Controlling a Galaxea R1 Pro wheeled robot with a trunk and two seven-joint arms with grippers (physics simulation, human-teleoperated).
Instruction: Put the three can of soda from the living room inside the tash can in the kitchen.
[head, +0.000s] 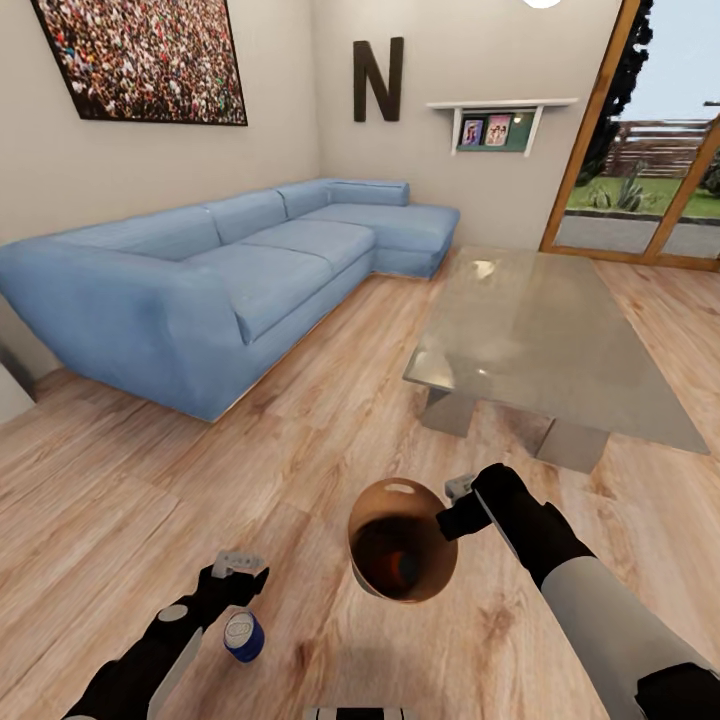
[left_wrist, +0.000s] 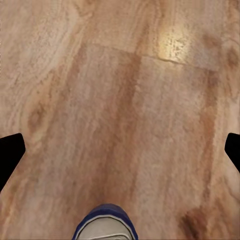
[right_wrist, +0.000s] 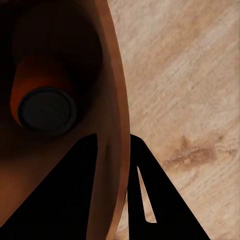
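Note:
My right gripper (head: 455, 508) is shut on the rim of the trash can (head: 358, 525), a small round bin with a copper-brown inside, held tilted above the wood floor. In the right wrist view the gripper (right_wrist: 114, 137) has one finger inside and one outside the bin wall (right_wrist: 112, 75). An orange soda can (right_wrist: 45, 95) with a grey top lies in the bin. A blue soda can (head: 243, 636) stands upright on the floor just under my left gripper (head: 238, 568), which is open and apart from it. The left wrist view catches the can's top (left_wrist: 106, 226).
A blue corner sofa (head: 200, 280) runs along the left wall. A glass coffee table (head: 540, 340) stands ahead on the right, close behind the bin. A glass door (head: 640, 190) lies at the far right. Bare wood floor (head: 150, 480) spreads between sofa and arms.

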